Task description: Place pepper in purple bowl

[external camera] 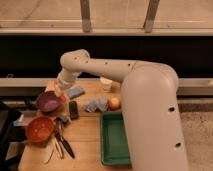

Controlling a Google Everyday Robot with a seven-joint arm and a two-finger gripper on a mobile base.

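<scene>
The robot's arm (135, 95) reaches leftward across the wooden table (85, 137), its wrist bent down at the far left end. The gripper (59, 92) is held high at the right rim of the purple bowl (48, 101), well above the table's back left area. Its fingers are pressed together. A small orange-yellow patch shows at the fingertips, beside the bowl's rim; whether this is the pepper cannot be told, and so neither its long axis nor the way it points can be reported. No pepper is seen lying inside the purple bowl or loose on the table.

The orange bowl (40, 128) stands in front of the purple bowl, nearer the table's front edge, and apart from it. A dark slim block (73, 109) lies just right of the purple bowl. A blue-grey cloth (96, 104) lies near the table's middle, with a round orange-yellow fruit (115, 103) touching its right side. A green tray (114, 139) occupies the front right. A white cup (105, 83) stands at the back. Dark utensils (62, 140) lie right of the orange bowl.

No brand, label or writing is legible anywhere.
</scene>
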